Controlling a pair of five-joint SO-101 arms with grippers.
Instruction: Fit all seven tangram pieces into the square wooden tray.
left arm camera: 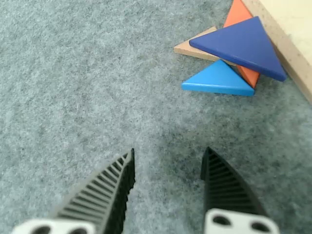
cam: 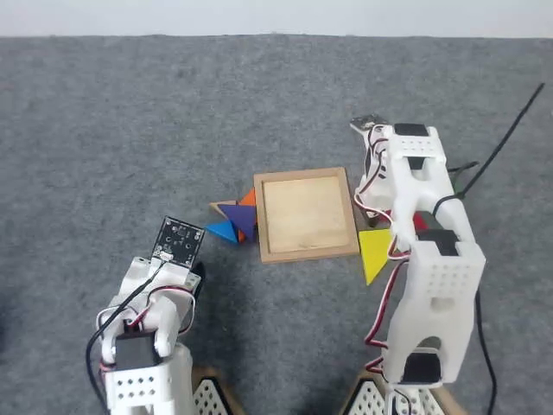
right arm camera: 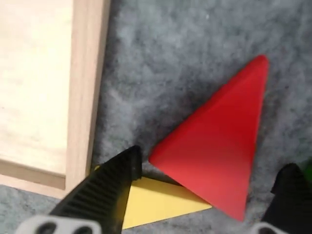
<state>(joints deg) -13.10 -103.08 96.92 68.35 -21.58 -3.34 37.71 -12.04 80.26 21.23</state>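
The square wooden tray [cam: 307, 252] lies mid-table with nothing in it. Against its left side is a small pile: a dark blue triangle [left arm camera: 241, 45] on top of an orange piece [left arm camera: 237, 14] and a tan piece [left arm camera: 192, 48], with a light blue triangle [left arm camera: 219, 80] beside them. My left gripper [left arm camera: 168, 170] is open over bare carpet, short of that pile. To the tray's right, a red triangle [right arm camera: 217, 146] overlaps a yellow triangle [right arm camera: 156, 202]. My right gripper [right arm camera: 212, 168] is open and straddles the red triangle, one finger [right arm camera: 114, 175] at its corner.
Grey carpet covers the whole table. The right arm [cam: 423, 199] stretches along the tray's right side and hides most of the red piece from above; the yellow triangle [cam: 373, 249] shows beside it. A sliver of green [right arm camera: 308, 170] sits by the far finger.
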